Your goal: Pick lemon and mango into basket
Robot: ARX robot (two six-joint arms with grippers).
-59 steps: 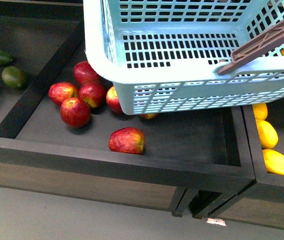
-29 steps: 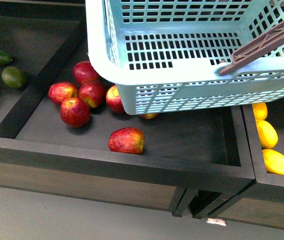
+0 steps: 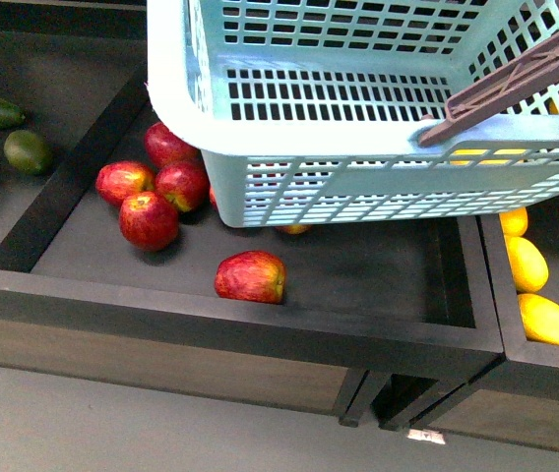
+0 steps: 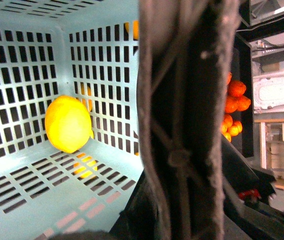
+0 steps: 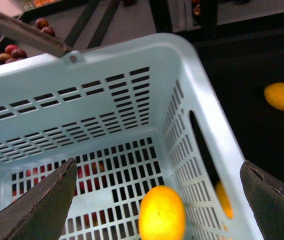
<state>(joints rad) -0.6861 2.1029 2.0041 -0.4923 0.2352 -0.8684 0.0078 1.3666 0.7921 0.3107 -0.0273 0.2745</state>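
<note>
**Lemon in the basket, right tool spread wide above it**

Front view: The teal basket [image 3: 309, 141] sits tilted over the middle compartment of the dark bench [image 3: 211, 315]. Its brown handle [image 3: 516, 84] slants up to the right. Whether the basket rests on the bench or is clear of it I cannot tell. Red apples [image 3: 149, 218] lie below it: a cluster at its left corner, partly under it, and one apart near the front rail. Green fruits [image 3: 26, 150] lie in the compartment to the left. Yellow fruits [image 3: 526, 264] lie in the one to the right, beside the basket's right end. Whether any of them is the mango I cannot tell. Neither tool shows here.

Left wrist view: The handle fills the middle of the picture, close and blurred. The left tool's jaws cannot be made out, so I cannot tell if they grip it. The lemon [image 4: 68, 123] lies on the basket's slotted floor, near a corner. Orange fruits [image 4: 234, 97] are piled beyond the handle.

Right wrist view: The right tool [image 5: 158, 164] hovers over the open basket with its fingers [image 5: 42, 200] far apart and nothing between them. The lemon lies on the floor below, near the end wall with the oval cut-out. Several yellow fruits lie on the dark surface outside the basket.
</note>
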